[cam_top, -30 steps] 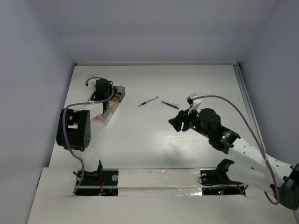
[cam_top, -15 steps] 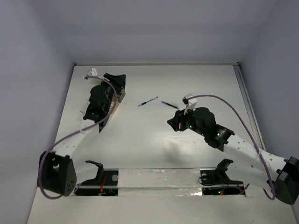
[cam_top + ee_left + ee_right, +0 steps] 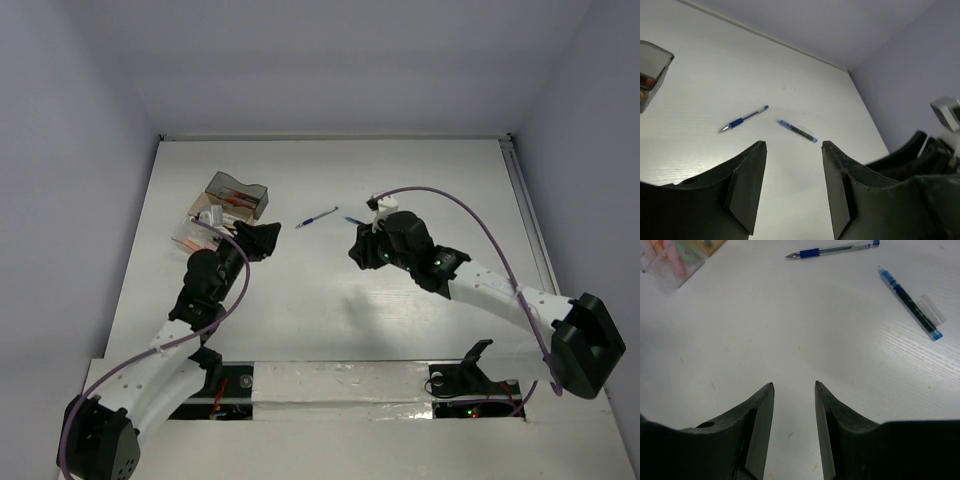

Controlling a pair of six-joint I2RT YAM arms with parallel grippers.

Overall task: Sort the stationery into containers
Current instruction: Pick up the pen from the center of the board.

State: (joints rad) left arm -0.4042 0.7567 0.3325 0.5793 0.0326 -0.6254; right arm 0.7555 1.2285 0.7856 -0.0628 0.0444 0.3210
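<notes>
The blue pen (image 3: 318, 216) and the dark pen (image 3: 356, 222) lie near each other on the tabletop (image 3: 430, 175), well right of the trays (image 3: 236, 186). Your left fingers (image 3: 747, 190) and right fingers (image 3: 760, 425) both stand spread, holding nothing.

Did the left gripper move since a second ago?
Yes. In the top view the left gripper has swung to the right and toward the near edge, ending closer to the blue pen, which has not moved.

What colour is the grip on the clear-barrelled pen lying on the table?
Blue. The pen shows best in the right wrist view.
</notes>
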